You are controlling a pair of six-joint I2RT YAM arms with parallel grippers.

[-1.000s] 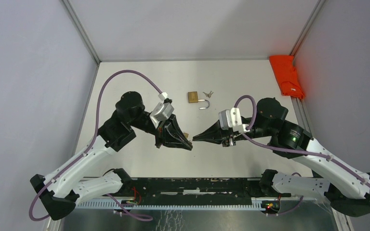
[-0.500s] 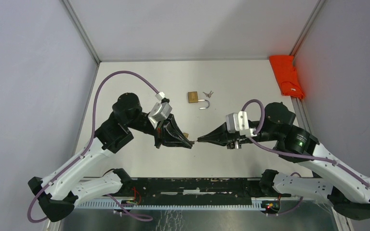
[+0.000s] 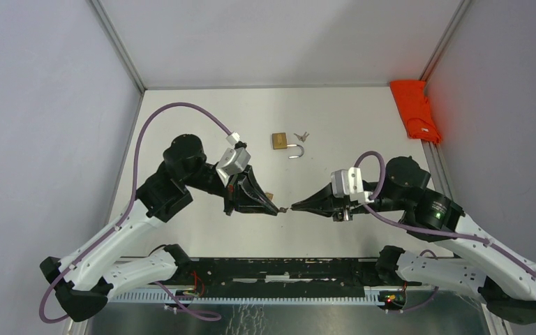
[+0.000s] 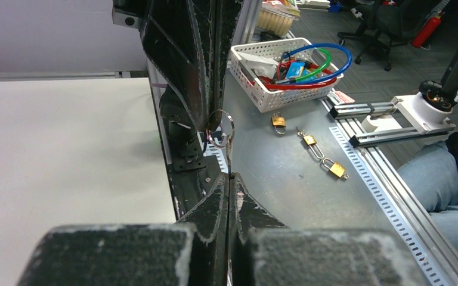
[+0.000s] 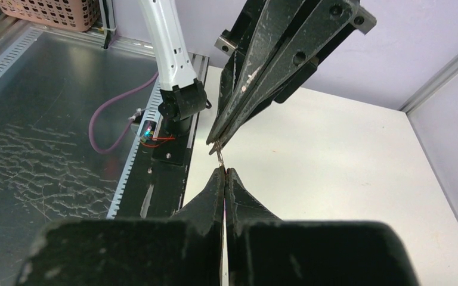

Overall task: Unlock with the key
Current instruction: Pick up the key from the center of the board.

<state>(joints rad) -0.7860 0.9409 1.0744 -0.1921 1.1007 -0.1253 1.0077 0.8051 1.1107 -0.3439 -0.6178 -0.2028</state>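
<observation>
While between shut fingers (image 3: 260,198), 1 keyring (image 3: 284,208)

Two grippers (image 3: 277,208) (image 3: 293,207), one red cloth (image 3: 415,108), two baskets (image 4: 274,98), three bench padlocks (image 4: 278,121) (image 4: 310,140) (image 4: 336,169).

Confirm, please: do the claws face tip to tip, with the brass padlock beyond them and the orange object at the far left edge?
Not quite: the top external view shows the orange object at the far right edge, not left. The left claw and right claw do face tip to tip, the brass padlock beyond them.
</observation>
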